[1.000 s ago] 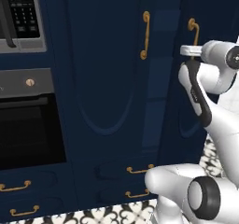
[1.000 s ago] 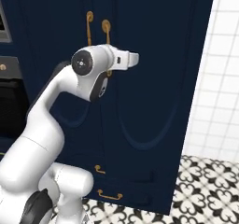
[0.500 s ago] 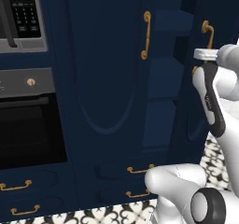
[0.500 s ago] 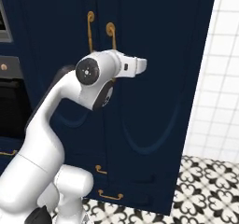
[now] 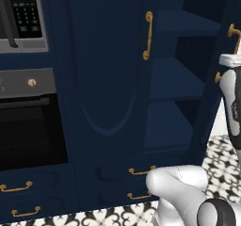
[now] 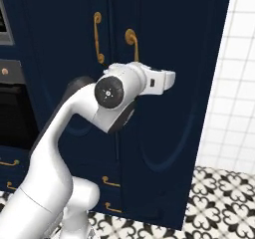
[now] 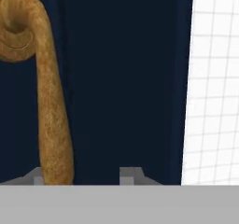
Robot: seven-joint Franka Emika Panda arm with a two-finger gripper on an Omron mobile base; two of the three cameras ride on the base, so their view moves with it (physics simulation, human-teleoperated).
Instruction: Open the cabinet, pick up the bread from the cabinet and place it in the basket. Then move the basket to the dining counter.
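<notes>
The tall dark navy pantry cabinet (image 5: 108, 79) is seen with its right door (image 6: 169, 103) swung partly open, navy shelves (image 5: 174, 79) exposed in the left base view. The door's long curved brass handle (image 7: 49, 106) is seen between the two finger tips of the white arm's gripper (image 7: 86, 174), nearer one tip; jaws part-open, and contact with the handle cannot be judged. White tiled wall (image 7: 212, 87) is seen beside the door edge.

navy cabinet shelves (image 5: 175, 76), patterned floor tiles (image 6: 219, 198)
</notes>
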